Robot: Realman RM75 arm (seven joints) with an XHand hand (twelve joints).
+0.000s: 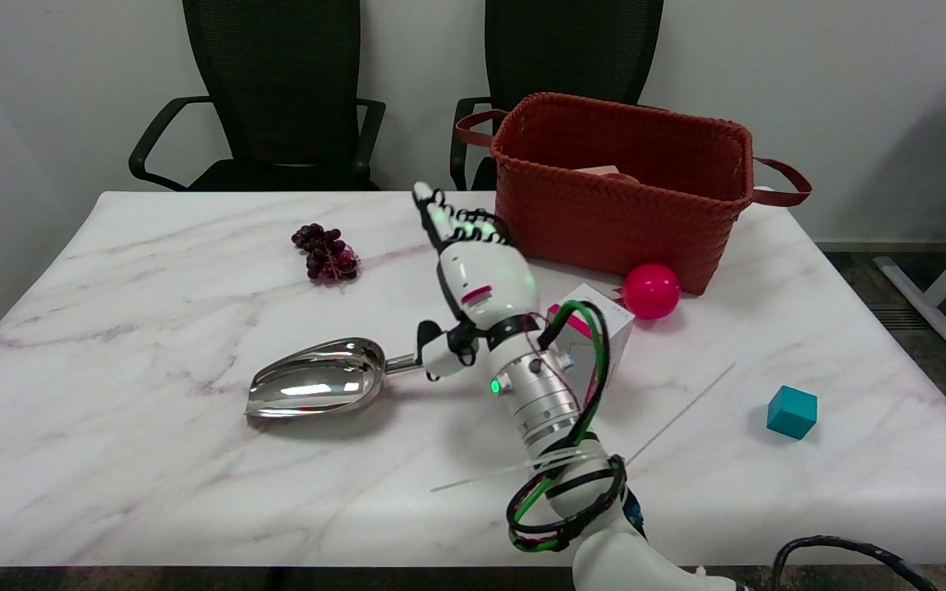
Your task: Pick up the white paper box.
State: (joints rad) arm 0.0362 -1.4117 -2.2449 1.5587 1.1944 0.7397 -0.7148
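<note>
Right hand (473,279) fingers spread, empty, partly hiding white paper box (604,322) beside pink ball (651,290).

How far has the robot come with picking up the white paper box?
Done: the right hand has reached over the table, beside the white paper box. In hand: nothing; its fingers are extended and hold no object. Left: the box rests on the table, partly hidden by the wrist, next to the pink ball; grasp and lift remain.
</note>
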